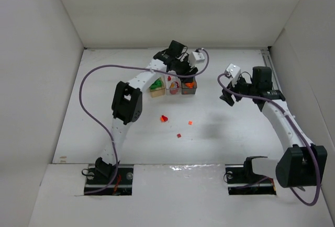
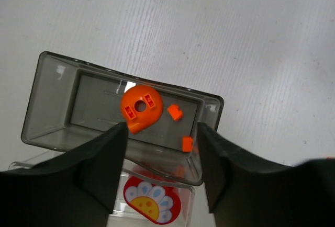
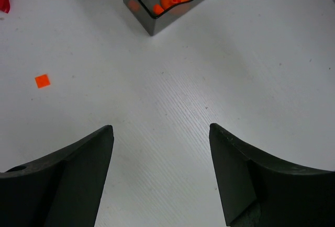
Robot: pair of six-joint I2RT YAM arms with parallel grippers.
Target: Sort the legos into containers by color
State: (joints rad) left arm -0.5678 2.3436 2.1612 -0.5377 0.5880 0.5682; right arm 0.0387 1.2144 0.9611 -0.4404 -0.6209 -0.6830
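Observation:
Three bins stand in a row at the back: tan-orange (image 1: 156,92) holding green legos, clear (image 1: 173,90) holding red ones, smoky grey (image 1: 189,89) holding orange ones. My left gripper (image 1: 184,74) hovers over the grey and clear bins, open and empty (image 2: 162,128). In the left wrist view the grey bin (image 2: 52,96) holds the round orange piece (image 2: 140,108) and two small orange bricks (image 2: 175,112). A red flower-printed piece (image 2: 152,201) lies in the clear bin. My right gripper (image 1: 229,97) is open and empty (image 3: 160,127) over bare table, right of the grey bin (image 3: 157,20).
Loose legos lie on the table in front of the bins: a red one (image 1: 164,117), a small orange one (image 1: 190,123) and a small red one (image 1: 178,135). The orange one also shows in the right wrist view (image 3: 42,80). White walls enclose the table.

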